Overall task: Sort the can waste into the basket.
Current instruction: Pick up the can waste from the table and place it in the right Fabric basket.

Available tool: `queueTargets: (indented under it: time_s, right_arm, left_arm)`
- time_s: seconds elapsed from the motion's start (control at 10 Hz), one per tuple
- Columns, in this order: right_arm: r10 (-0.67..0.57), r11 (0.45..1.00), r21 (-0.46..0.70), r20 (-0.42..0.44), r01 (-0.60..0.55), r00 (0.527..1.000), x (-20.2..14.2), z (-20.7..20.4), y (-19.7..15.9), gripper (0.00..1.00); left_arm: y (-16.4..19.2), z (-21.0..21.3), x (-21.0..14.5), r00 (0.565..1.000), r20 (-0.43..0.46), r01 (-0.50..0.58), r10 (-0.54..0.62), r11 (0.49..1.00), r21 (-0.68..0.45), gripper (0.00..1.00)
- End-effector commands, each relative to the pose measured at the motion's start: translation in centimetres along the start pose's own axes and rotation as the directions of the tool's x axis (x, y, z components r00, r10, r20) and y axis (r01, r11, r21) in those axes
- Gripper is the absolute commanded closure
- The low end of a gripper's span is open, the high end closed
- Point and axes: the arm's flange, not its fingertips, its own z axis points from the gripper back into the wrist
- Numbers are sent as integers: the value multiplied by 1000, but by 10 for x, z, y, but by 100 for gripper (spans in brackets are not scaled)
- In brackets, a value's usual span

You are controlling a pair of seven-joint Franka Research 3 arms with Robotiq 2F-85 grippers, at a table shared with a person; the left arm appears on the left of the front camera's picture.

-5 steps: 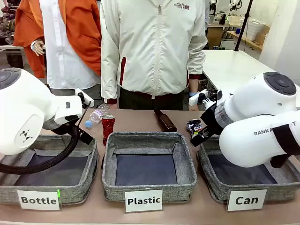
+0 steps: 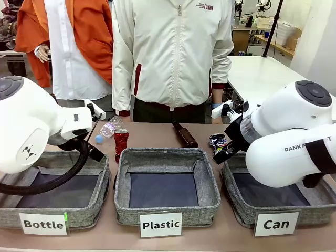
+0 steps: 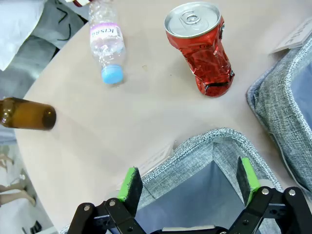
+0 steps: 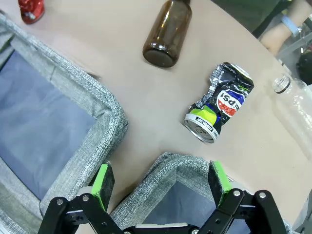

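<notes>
Red can [image 3: 202, 48] stands near table's [image 2: 152, 134] far edge, black can [image 4: 219, 102] lies just behind Can basket [image 2: 239, 207]; neither has moved. Left gripper [image 3: 190, 175] and right gripper [image 4: 161, 178] gape empty. Sorting not yet begun.

Black left tool [image 3: 187, 169], green pads [image 3: 127, 183]

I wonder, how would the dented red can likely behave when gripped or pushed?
The red can looks thin and already crumpled, so probably light and apt to crush further. Standing upright on a buckled base, it may tip if nudged. Its glossy, uneven sides might slip.
</notes>
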Motion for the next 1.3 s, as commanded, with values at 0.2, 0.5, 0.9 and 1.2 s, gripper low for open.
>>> queueTargets:
  time_s: [0.2,0.5,0.9,1.2]
  right_arm:
    - [-1,1000,0,0,1,1000,0,0,0,0]
    - [-1,1000,0,0,1,1000,0,0,0,0]
    - [-1,1000,0,0,1,1000,0,0,0,0]
    - [-1,1000,0,0,1,1000,0,0,0,0]
  left_arm:
    - [0,0,0,1000,0,0,0,1000,0,0]
    - [0,0,0,1000,0,0,0,1000,0,0]
    - [0,0,0,1000,0,0,0,1000,0,0]
    - [0,0,0,1000,0,0,0,1000,0,0]
